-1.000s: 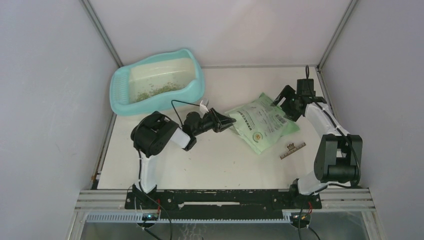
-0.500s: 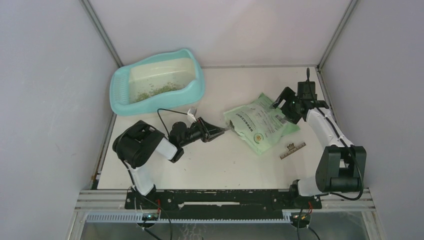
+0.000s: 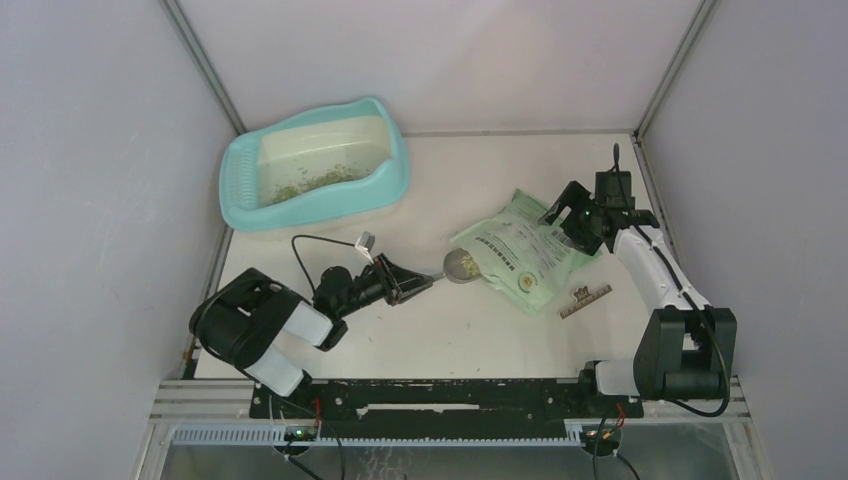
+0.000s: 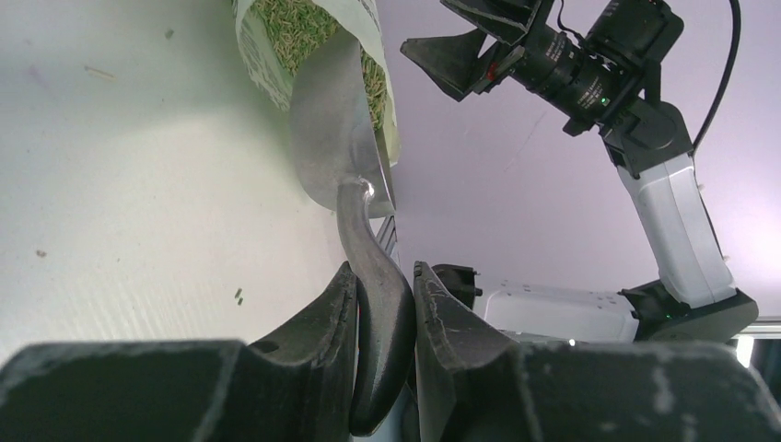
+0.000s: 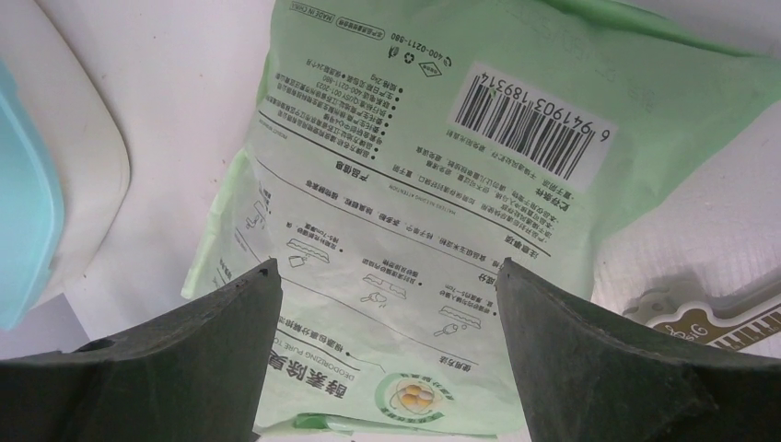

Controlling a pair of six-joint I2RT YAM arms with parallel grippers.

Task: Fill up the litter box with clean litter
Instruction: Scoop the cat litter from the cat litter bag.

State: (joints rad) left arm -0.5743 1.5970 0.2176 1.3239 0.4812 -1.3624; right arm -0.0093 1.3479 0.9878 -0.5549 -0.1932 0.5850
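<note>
Clamping the scoop (image 4: 327,138) by its handle in the left gripper (image 4: 382,276) to draw litter (image 4: 304,23) from the bag (image 5: 442,212), hovering the right gripper (image 5: 385,267) spread wide above, likely to steady it, with the thinly filled litter box (image 3: 240,170) far-left.

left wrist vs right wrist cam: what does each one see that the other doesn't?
Only left wrist: the left gripper shut on the handle of the scoop, the scoop's bowl at the open mouth of the green bag, and litter inside that mouth.
Only right wrist: the bag's barcode and printed panel, an edge of the litter box, and a bag clip.
Both: the green bag, the white table and the right gripper, open over the bag.
</note>
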